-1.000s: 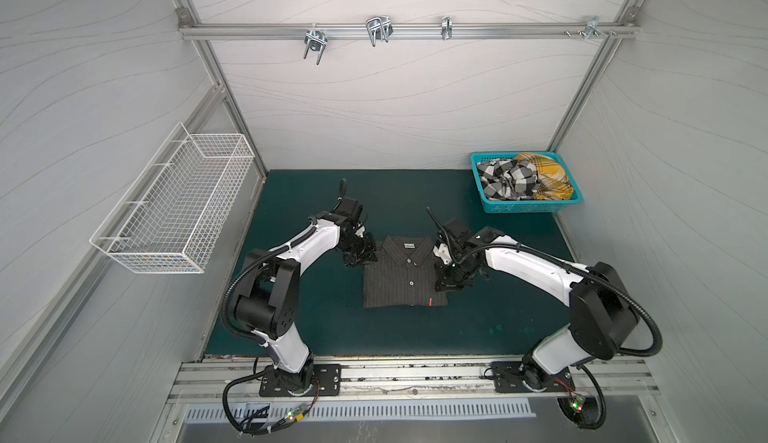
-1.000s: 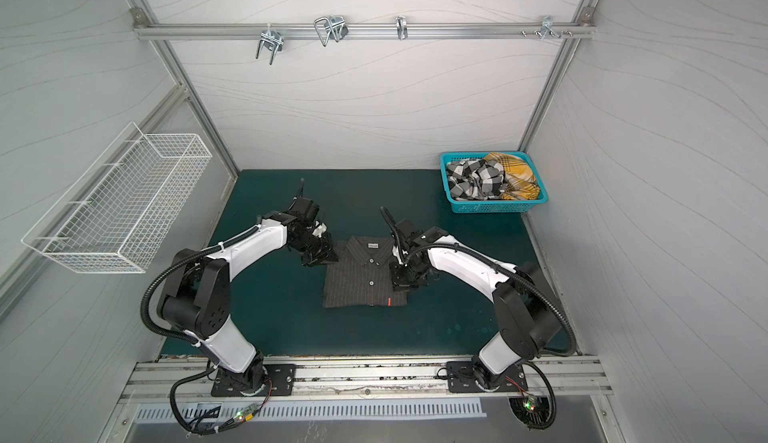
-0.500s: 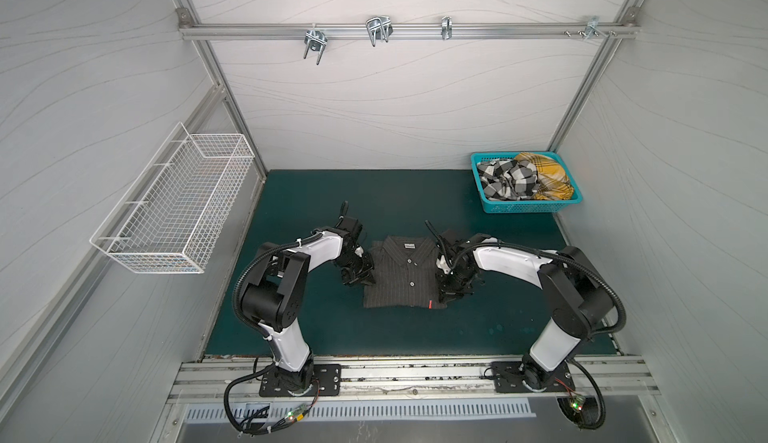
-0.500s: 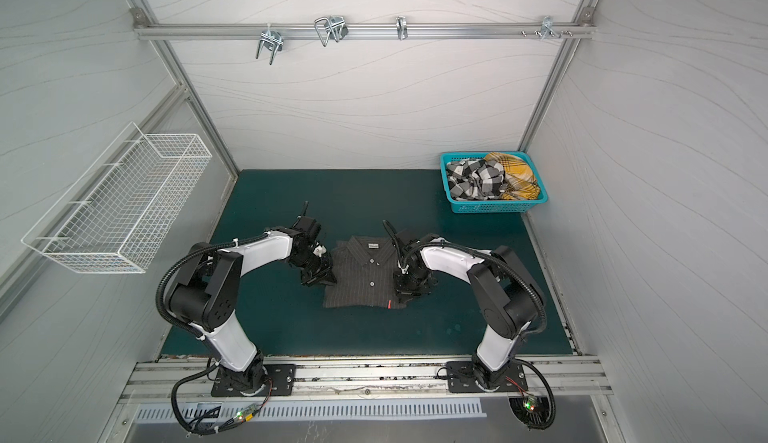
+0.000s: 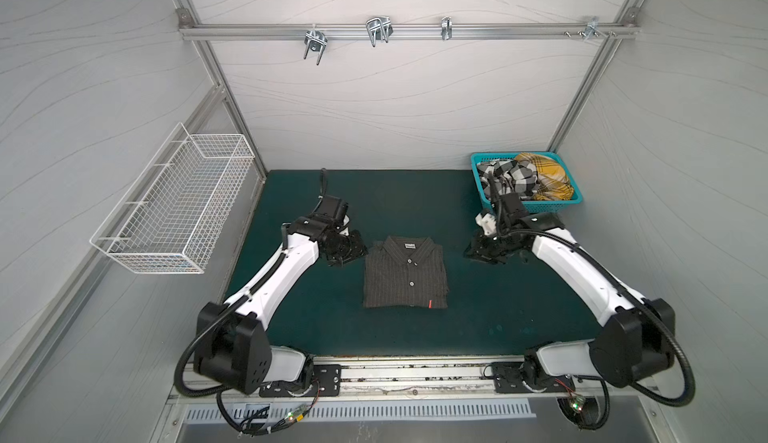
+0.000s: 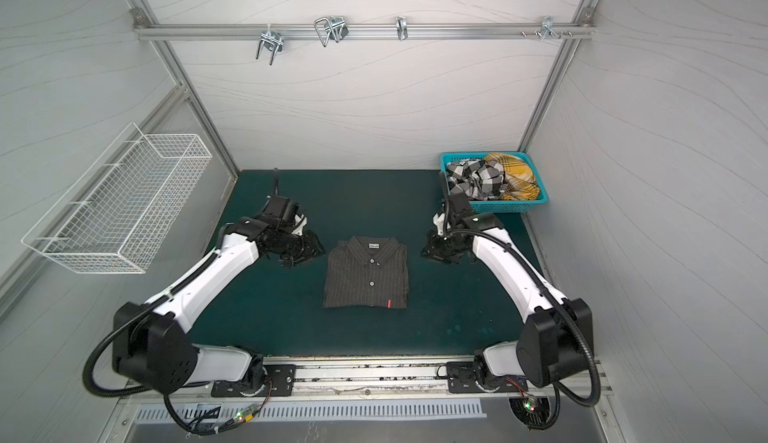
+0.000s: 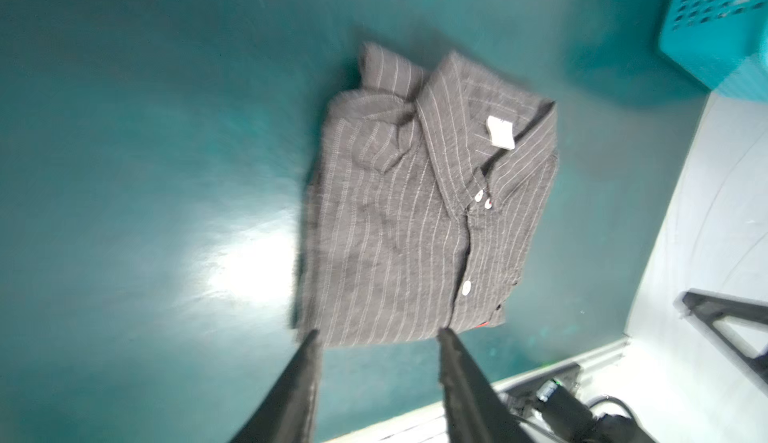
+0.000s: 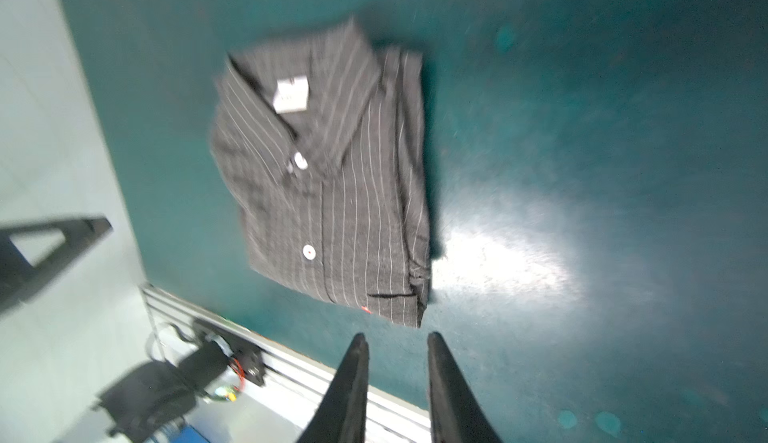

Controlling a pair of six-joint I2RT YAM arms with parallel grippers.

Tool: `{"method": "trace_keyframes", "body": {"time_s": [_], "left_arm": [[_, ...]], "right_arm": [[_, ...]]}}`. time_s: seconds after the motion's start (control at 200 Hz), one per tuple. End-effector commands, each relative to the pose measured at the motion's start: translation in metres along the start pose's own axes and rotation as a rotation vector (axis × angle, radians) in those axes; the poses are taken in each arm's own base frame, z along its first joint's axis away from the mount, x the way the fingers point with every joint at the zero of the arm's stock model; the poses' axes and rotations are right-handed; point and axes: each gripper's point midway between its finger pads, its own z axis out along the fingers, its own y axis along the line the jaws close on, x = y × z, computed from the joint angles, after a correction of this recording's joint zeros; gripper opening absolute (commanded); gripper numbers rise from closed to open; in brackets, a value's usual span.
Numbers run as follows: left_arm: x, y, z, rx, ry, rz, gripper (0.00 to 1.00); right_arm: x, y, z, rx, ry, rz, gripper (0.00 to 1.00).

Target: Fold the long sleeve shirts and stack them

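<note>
Centrally on the green surface [image 5: 415, 200]: charcoal pinstripe shirt [image 5: 405, 272], folded flat, collar toward the back wall, red tag at the near hem. Left claw [image 7: 379, 333]: spread, empty, just beside the shirt's left edge. Right claw [image 8: 397, 336]: slightly parted, empty, near the right edge, not touching. Check shirt [image 5: 513, 175] and yellow plaid shirt [image 5: 548, 179]: bunched in the teal basket [image 5: 540, 206], back right corner.

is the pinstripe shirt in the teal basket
No, the pinstripe shirt lies folded on the green mat, apart from the teal basket, which holds the check shirt and the plaid shirt.
</note>
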Motion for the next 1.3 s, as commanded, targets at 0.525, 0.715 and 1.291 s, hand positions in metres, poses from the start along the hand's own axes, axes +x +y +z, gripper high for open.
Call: {"method": "trace_keyframes", "body": {"time_s": [0.525, 0.715, 1.291], "left_arm": [[0.027, 0.063, 0.085, 0.195, 0.212, -0.3, 0.74], [0.025, 0.067, 0.103, 0.205, 0.23, -0.334, 0.75], [0.035, 0.067, 0.132, 0.222, 0.296, -0.364, 0.7]], "right_arm": [[0.048, -0.044, 0.035, -0.114, 0.119, 0.282, 0.39], [0.048, -0.051, 0.045, -0.111, 0.127, 0.296, 0.4], [0.051, -0.056, 0.072, -0.158, 0.149, 0.342, 0.4]]}}
